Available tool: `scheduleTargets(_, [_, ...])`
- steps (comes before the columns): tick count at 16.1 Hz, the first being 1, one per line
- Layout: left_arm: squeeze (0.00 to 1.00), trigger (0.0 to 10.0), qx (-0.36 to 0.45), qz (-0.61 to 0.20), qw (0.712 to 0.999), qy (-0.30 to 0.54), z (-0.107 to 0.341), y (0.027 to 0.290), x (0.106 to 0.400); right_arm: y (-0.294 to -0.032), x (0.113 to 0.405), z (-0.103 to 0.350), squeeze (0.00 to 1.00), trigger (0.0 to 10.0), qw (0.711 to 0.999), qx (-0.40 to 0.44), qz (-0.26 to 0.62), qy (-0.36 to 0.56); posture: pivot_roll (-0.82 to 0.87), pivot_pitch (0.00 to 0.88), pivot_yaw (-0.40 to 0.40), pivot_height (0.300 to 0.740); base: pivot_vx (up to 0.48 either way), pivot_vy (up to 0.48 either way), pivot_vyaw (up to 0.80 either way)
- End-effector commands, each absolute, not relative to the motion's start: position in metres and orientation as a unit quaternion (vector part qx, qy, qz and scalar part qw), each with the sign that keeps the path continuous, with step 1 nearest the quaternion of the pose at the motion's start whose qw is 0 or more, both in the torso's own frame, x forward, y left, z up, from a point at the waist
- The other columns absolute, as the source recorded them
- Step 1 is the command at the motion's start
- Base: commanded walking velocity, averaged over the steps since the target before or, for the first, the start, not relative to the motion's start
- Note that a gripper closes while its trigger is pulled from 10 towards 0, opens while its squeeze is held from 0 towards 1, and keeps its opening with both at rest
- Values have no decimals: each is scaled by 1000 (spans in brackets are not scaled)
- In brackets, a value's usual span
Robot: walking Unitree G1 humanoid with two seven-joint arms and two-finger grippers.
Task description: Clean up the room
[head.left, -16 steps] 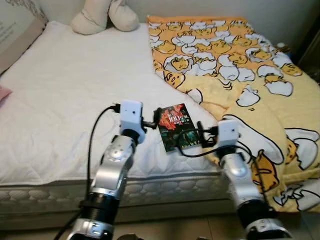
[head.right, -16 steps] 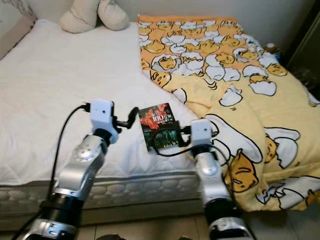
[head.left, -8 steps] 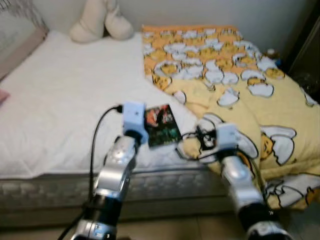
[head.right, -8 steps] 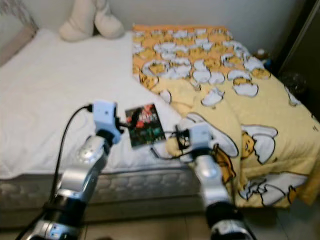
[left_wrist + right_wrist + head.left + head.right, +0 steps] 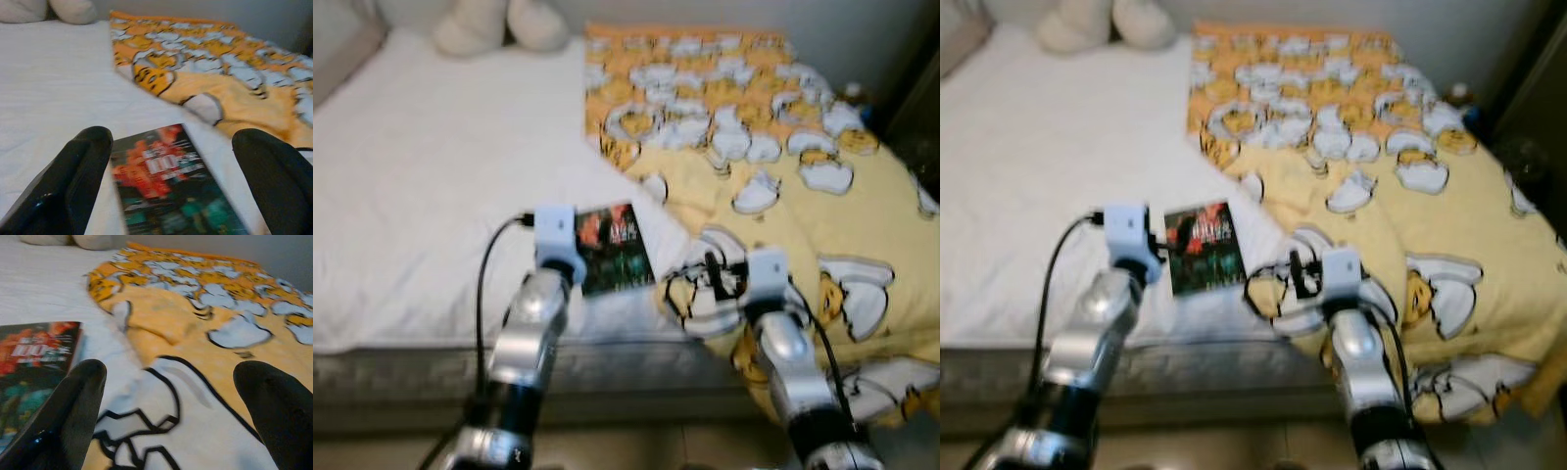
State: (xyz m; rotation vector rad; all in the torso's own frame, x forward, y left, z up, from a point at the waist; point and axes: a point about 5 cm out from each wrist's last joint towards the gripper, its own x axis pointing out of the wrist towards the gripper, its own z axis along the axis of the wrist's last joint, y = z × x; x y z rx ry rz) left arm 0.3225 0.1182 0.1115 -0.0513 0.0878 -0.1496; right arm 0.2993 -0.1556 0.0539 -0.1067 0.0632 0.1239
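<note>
One dark glossy paperback book with red cover art (image 5: 610, 249) lies flat on the white quilted bed (image 5: 421, 186), beside the yellow egg-print blanket (image 5: 773, 137). Left gripper (image 5: 171, 181), fingers spread, straddles the book. Right gripper (image 5: 171, 406), likewise spread and empty, hovers over the blanket's edge.

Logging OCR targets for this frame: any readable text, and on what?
"100": large white digits on the book cover, lying on the bed; somewhat blurred.
Smaller lines on the cover: too blurred to read.
Blanket: cartoon print, no words that I can see.
</note>
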Motion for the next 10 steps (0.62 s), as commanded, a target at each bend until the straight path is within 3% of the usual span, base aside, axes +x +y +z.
scheduleTargets(1, [0,10000,-24,-58,997,36,115,130,326,-144,298,57,0,10000,995,-52,85,24,-26,0,2,727,0,0,0])
scheduleTargets(6, [0,10000,28,-85,996,16,120,122,326,-142,298,58,0,10000,994,-51,90,24,-28,0,2,727,472,0,0])
scheduleTargets(8, [0,10000,61,-126,990,-3,124,107,323,-142,298,61,0,10000,995,-50,89,18,-27,0,6,727,480,0,0])
scheduleTargets(10, [0,10000,55,-130,990,-1,124,104,323,-141,298,58,0,10000,995,-44,86,30,-29,0,8,727,480,0,-600])
